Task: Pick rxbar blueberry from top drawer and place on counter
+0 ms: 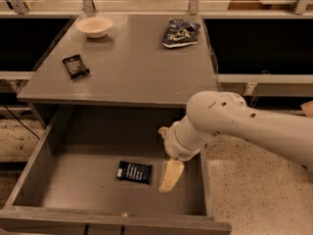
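The rxbar blueberry (134,172), a small dark navy wrapper with white lettering, lies flat on the floor of the open top drawer (54,190), near the middle. My gripper (170,175) hangs down inside the drawer, just to the right of the bar and a short gap from it, on the end of the white arm that reaches in from the right. It holds nothing that I can see. The grey counter (132,67) lies above and behind the drawer.
On the counter sit a black bar wrapper (75,66) at the left, a white bowl (94,26) at the back left and a blue-and-white snack bag (179,33) at the back right. The drawer's right wall (205,185) is close to the gripper.
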